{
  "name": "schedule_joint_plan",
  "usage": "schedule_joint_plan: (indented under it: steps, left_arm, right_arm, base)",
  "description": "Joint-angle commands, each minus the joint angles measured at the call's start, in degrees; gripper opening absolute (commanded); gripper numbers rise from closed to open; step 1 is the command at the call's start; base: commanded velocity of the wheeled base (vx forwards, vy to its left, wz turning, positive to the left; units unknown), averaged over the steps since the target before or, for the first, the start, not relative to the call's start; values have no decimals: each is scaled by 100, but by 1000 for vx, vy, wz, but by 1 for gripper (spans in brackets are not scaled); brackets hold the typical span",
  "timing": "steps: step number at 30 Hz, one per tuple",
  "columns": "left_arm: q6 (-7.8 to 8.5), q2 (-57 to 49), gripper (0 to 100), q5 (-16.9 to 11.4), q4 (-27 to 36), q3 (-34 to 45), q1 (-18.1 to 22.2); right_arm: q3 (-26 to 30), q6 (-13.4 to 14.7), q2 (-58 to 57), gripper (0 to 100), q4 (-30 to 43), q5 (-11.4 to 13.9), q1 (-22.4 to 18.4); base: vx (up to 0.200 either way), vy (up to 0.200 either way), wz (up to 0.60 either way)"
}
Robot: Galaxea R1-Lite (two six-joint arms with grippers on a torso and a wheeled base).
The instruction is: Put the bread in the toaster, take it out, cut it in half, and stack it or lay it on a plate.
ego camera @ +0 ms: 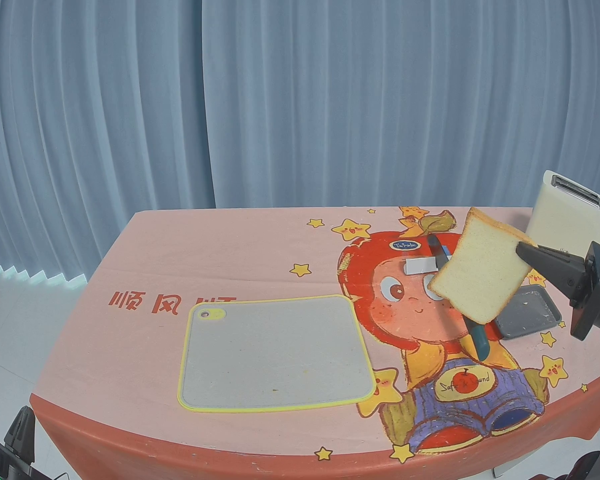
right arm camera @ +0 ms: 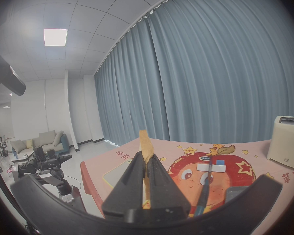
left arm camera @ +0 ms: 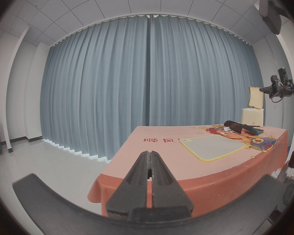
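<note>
The slice of bread was held in the air over the right part of the table, tilted with one corner downward, and clear of every surface; it was pinched at its crust edge, on the side towards 3 o'clock, by the right gripper, whose fingers were closed narrowly on it, the slice being seen edge-on between them in the right wrist view. The toaster was stood at the far right of the table, at about 2 o'clock from the bread and apart from it, with its slot turned upward. The grey tray was lain just at 5 o'clock from the bread; the knife was laid beside it towards 9 o'clock, its blade pointing to 11 o'clock and partly hidden behind the slice. The cutting board was placed flat well apart at 8 o'clock from the bread. The left gripper was kept off the table, between 8 and 9 o'clock from the board; its fingers were pressed together with nothing between them.
</note>
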Motion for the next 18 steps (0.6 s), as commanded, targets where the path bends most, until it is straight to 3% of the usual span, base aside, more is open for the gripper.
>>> schedule_joint_plan:
  steps: [1, 11, 18]
  left_arm:
    - [-2, -93, 0, -5, -1, 101, 8]
    - [-2, -93, 0, -14, -1, 101, -1]
    - [-2, -93, 0, -14, -1, 101, -1]
  right_arm:
    - [-3, 4, 24, 0, -1, 2, 48]
    - [23, 4, 16, 0, -1, 2, 57]
    - [-3, 65, 24, 0, -10, -16, 48]
  base:
    - [-200, 0, 0]
    - [-200, 0, 0]
    - [0, 0, 0]
